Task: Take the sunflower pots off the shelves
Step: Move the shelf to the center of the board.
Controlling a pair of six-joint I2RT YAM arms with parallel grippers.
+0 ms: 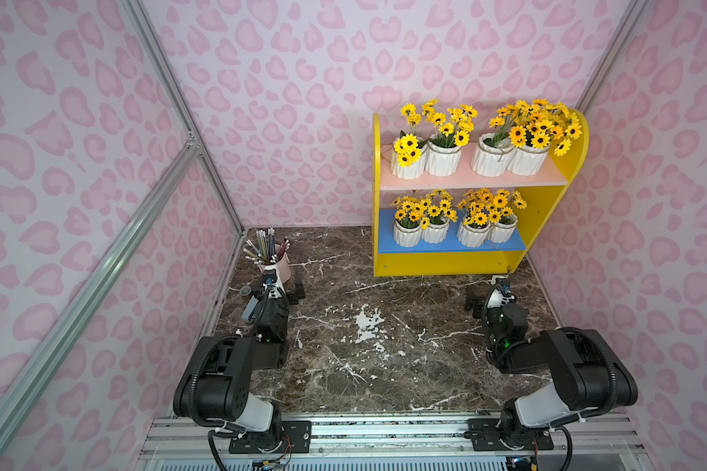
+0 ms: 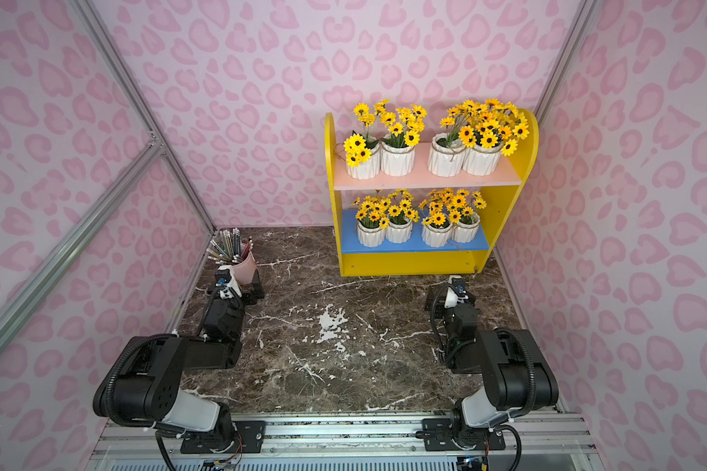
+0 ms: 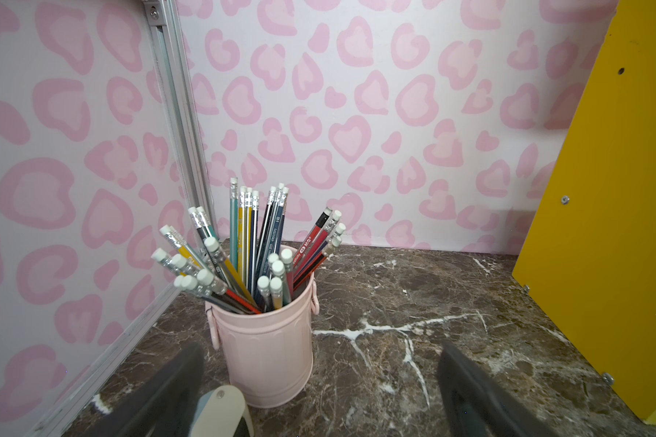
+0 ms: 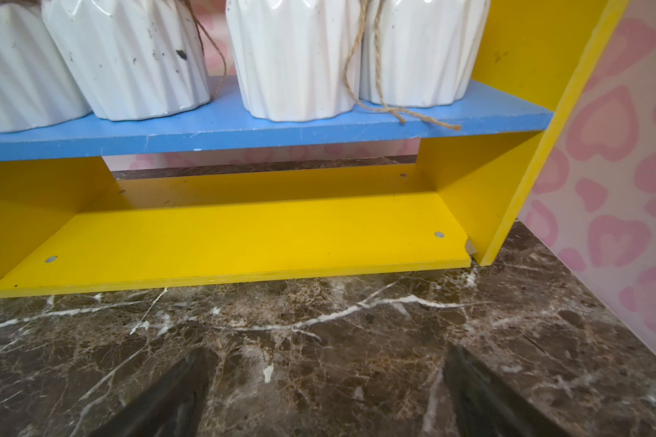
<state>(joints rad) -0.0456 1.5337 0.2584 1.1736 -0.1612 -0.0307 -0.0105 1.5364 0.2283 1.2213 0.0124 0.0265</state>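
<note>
Held still above the table: left gripper (image 3: 320, 348), right gripper (image 4: 328, 352) both spread, empty.
White ribbed ceramic sunflower pots (image 4: 296, 56) crowd yellow wooden shelves (image 4: 243, 234) ahead, above my right jaws; a lift may snag twine (image 4: 394, 111), toppling neighbours.

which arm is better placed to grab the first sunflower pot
Right. The right gripper, open, faces the shelves, with sunflower pots on the blue board just ahead. The left gripper, also open, points at the pencil cup instead.

We read "HB" on a dark blue pencil (image 3: 278, 225) and "M&G" on a red pencil (image 3: 308, 241) in the pink cup (image 3: 266, 352); the other pencil lettering is too small for us.
</note>
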